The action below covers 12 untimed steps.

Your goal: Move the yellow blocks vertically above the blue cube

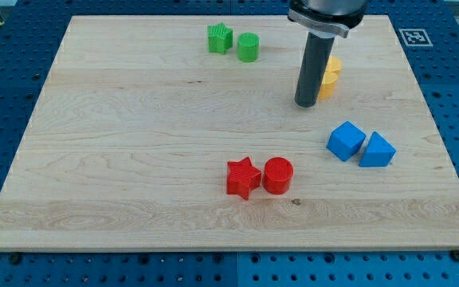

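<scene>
My tip (306, 104) rests on the board at the upper right, touching or almost touching the left side of a yellow block (330, 78), which the rod partly hides, so its shape is unclear. Two yellow blocks show. The blue cube (346, 140) lies below and slightly right of the tip, at the right of the board. A blue triangular block (377, 150) sits against the cube's right side.
A green star (219, 37) and a green cylinder (248, 47) sit near the view's top centre. A red star (243, 177) and a red cylinder (278, 174) sit side by side at lower centre. The wooden board (134, 143) ends close beyond the blue blocks.
</scene>
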### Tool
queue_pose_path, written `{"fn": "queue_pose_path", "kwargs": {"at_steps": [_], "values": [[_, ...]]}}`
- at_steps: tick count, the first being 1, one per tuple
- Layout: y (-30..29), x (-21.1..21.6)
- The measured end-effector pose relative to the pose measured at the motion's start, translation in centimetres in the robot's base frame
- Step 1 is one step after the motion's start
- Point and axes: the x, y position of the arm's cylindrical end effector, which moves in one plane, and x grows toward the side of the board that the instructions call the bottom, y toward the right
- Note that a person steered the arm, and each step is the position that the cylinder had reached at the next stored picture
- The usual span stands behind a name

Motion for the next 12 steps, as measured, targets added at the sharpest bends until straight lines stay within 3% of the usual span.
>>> {"fn": "queue_pose_path", "kwargs": {"at_steps": [3, 12], "values": [[1.3, -0.2], [3.3, -7.2]]}}
